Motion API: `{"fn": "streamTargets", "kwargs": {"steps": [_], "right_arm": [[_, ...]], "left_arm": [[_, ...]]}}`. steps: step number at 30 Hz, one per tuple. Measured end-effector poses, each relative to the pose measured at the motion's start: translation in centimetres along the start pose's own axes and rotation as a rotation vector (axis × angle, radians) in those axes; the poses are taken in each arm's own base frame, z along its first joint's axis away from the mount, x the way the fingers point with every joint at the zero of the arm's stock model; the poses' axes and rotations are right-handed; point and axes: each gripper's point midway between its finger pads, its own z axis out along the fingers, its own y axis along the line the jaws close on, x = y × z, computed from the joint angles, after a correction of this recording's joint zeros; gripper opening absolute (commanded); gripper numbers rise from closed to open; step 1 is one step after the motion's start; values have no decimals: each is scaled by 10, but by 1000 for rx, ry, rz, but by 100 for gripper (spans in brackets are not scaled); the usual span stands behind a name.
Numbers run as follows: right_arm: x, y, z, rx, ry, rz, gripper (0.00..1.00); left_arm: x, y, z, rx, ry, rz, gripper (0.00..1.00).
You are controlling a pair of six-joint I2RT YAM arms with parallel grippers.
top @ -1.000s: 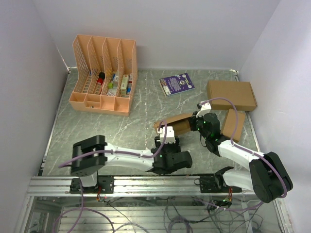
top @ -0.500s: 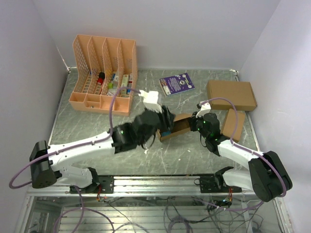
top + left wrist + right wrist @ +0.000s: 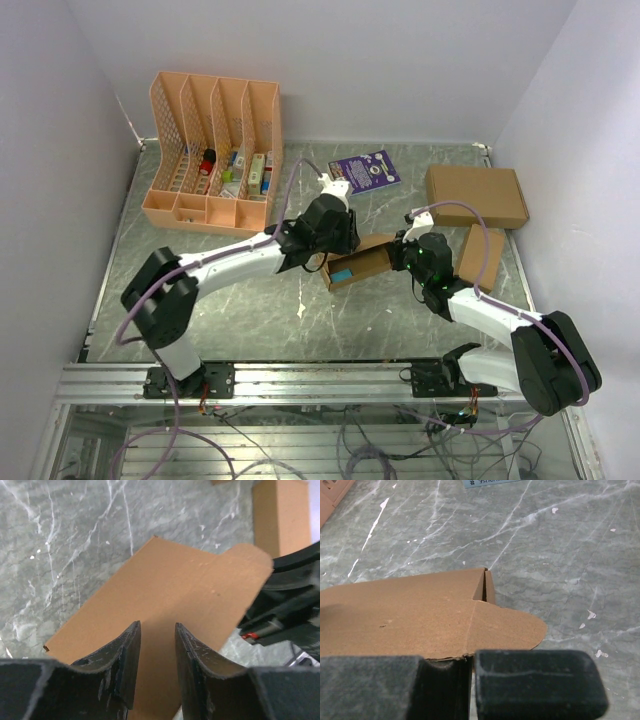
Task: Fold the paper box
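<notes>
Far left, at the back: a pink file rack [image 3: 212, 150], well apart from the work. Toward the middle, the left gripper [image 3: 156, 630], reaching over the table [image 3: 200, 290], fingers [image 3: 125, 660] spread a little with nothing pinched, poised over the broad top panel, probably to press it down or steady it. Just right of that, the paper box [image 3: 362, 262], lying mid-table, front side open, rounded tab [image 3: 245, 565] pointing right. At that right end, the right gripper [image 3: 470, 665], pads pressed nearly together on the box's edge, seemingly pinching it to anchor the box for the other arm. Further right, a small brown carton [image 3: 480, 255], and behind it a larger flat box [image 3: 476, 195], both set aside.
</notes>
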Motion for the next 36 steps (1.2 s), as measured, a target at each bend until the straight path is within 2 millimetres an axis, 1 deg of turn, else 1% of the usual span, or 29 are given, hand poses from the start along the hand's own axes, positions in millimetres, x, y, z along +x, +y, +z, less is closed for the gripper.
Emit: {"fn": "streamTargets", "kwargs": {"steps": [3, 5, 9, 10, 12, 14, 17, 18, 21, 28, 33, 36], "right_arm": [[0, 0, 0, -2, 1, 1, 4], [2, 0, 0, -5, 7, 1, 9], [7, 2, -1, -18, 31, -2, 20], [9, 2, -2, -25, 39, -3, 25], [11, 4, -2, -33, 56, -8, 31], [13, 4, -4, -38, 71, -13, 41], [12, 4, -7, -38, 85, -22, 52], [10, 4, -8, -37, 84, -24, 54], [4, 1, -13, -29, 81, -31, 55], [-6, -10, -27, -22, 78, -48, 54], [-19, -5, -43, -82, 65, -88, 51], [-38, 4, -58, -144, 21, -129, 46]], "left_arm": [[16, 7, 15, -7, 68, 14, 41], [20, 10, 20, -8, 90, 14, 41], [19, 12, 21, 4, 101, 7, 41], [19, 12, 21, 8, 102, 6, 40], [19, 12, 21, 14, 105, 3, 40], [20, 11, 22, 19, 107, 3, 40], [22, 12, 24, 21, 114, 2, 39], [23, 12, 25, 22, 118, 2, 39], [26, 14, 27, 20, 128, 1, 39], [29, 18, 30, 16, 138, -3, 39], [33, 20, 32, 13, 151, -4, 39], [34, 20, 33, 16, 155, -5, 38]]}}
